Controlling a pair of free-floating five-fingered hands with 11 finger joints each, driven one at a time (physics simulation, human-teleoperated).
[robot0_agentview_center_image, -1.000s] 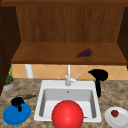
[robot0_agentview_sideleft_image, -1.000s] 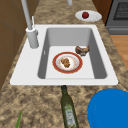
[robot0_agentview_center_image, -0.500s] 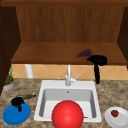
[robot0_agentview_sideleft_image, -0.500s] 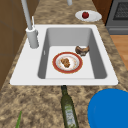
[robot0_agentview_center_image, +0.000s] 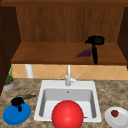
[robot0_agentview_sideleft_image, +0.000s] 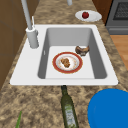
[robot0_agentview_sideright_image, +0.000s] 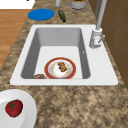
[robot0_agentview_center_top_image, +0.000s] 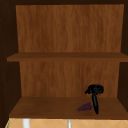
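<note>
Since approx. a sec ago the right hand (robot0_agentview_center_image: 95, 41) has risen from beside the sink to the open wall cabinet's lower shelf (robot0_agentview_center_image: 50, 53); left hand hasn't moved. Right hand now hangs just above the shelf, w/ one long dark part reaching down to the shelf board; can't tell if its fingers are straight or curled. Nothing seems to be held. Just left of it, near but apparently not touching, lies a small bunch of purple grapes (robot0_agentview_center_image: 84, 53), flat on the shelf, toward the front edge.

Left hand (robot0_agentview_center_image: 17, 102) hovers low at the far left, over the back rim of a blue plate (robot0_agentview_center_image: 15, 116) on the tabletop (robot0_agentview_center_image: 110, 92); its fingers look curled, holding nothing. Behind it lies a green bottle (robot0_agentview_center_image: 26, 96) on its side.

Below: white sink (robot0_agentview_sideleft_image: 32, 72) w/ faucet (robot0_agentview_center_image: 68, 76), a red-rimmed plate (robot0_agentview_sideleft_image: 67, 62) w/ food inside. A red ball shape (robot0_agentview_center_image: 67, 115) sits front-centre. White plate (robot0_agentview_center_image: 118, 117) w/ a tomato (robot0_agentview_center_image: 114, 113) on the right.

Risk, as a judgement: grapes lie close to the shelf's front edge, so a sideways nudge from the hand could roll them off into the sink.
</note>
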